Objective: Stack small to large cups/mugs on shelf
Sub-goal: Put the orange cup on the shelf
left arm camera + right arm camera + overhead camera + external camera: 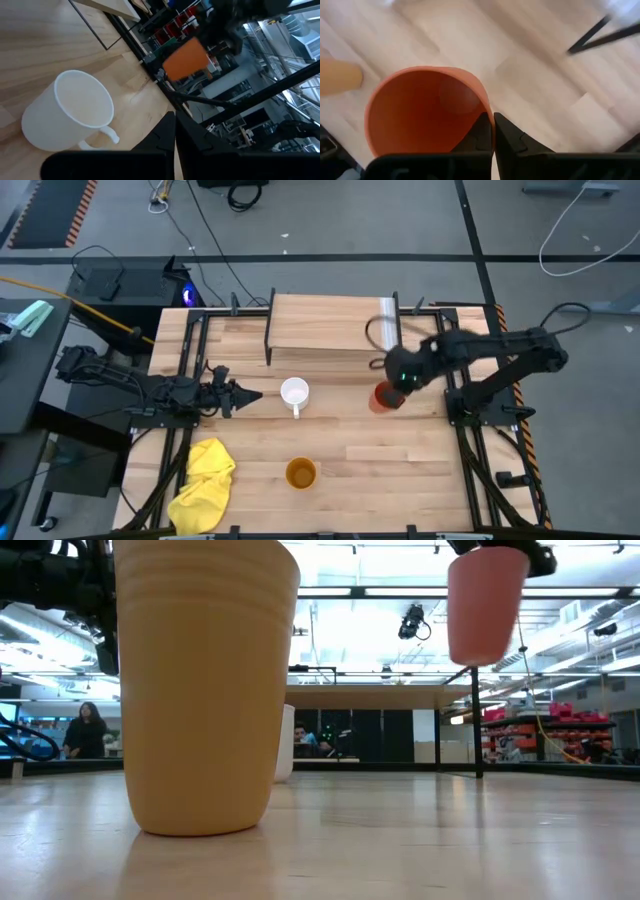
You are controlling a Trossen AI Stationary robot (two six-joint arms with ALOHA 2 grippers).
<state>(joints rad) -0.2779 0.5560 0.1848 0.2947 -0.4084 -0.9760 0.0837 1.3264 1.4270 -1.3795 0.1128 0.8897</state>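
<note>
Three vessels: the red-orange handleless plastic cup (385,397) hangs lifted at three o'clock, its rim pinched in the right gripper (398,385); white handled mug (294,393) centre; yellow-orange cup (301,473) at six o'clock. One light-wood shelf (320,323) at twelve. Left gripper (250,394) — closed, empty — at nine.

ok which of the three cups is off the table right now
The red-orange handleless cup, pinched at its rim by the right gripper. The white handled mug and yellow-orange handleless cup both stand on the wooden tabletop.
</note>
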